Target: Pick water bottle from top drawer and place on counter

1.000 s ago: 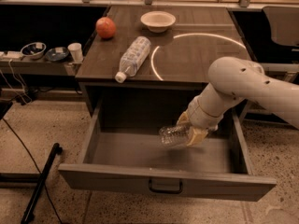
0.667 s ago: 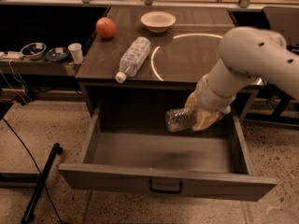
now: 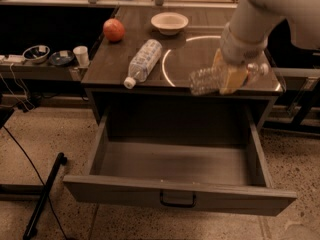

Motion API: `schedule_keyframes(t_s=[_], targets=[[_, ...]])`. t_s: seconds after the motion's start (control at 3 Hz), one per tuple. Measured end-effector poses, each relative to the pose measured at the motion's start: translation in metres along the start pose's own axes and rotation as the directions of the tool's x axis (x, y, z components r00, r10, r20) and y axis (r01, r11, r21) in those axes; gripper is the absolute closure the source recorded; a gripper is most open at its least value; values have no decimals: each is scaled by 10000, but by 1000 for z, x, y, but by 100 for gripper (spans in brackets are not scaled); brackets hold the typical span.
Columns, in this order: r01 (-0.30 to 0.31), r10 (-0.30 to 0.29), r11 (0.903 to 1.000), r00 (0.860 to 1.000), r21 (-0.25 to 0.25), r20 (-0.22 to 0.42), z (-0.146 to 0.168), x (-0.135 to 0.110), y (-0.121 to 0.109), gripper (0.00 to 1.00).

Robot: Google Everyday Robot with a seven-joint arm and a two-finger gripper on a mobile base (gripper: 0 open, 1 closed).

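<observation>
Water bottle (image 3: 205,81) is seen held on its side, lengthwise along the front edge of the surface (image 3: 115,59), toward the right-hand end. It is clamped by the gripper (image 3: 231,79), whose yellowish fingers (image 3: 234,75) are closed around the middle of the bottle, with the clear ribbed body projecting to the left. The pale arm is seen reaching down to it from the upper right corner. Whether the bottle touches the surface or is held just above it cannot be told.

Below the surface the top drawer (image 3: 125,193) is pulled fully out, and its black handle (image 3: 177,200) is seen at the centre of the front panel. The bottle is well clear of the drawer's interior.

A thin bright ring (image 3: 164,66) is marked on the surface, and the held bottle is seen over its lower right part. Just left of the ring a larger bottle (image 3: 144,60) with a white patterned label is laid down, its cap pointed toward the front edge. A red fruit (image 3: 114,30) is placed at the back left corner, and a white bowl (image 3: 169,22) at the back centre. On a low side shelf (image 3: 50,71) to the left, two small bowls and a white cup (image 3: 80,55) are set.
</observation>
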State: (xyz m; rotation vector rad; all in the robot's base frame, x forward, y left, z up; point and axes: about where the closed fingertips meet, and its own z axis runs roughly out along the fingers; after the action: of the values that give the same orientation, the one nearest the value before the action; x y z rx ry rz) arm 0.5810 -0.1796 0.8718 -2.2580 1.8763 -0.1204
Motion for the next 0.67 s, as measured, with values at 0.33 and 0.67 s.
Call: schedule_keyframes(t_s=[0.33,0.67], targets=[[-798,802,9952,9968,-572,52,7,12,-35,100],[-1426,1501,9861,9847,-855,886,23,11,-69,100]])
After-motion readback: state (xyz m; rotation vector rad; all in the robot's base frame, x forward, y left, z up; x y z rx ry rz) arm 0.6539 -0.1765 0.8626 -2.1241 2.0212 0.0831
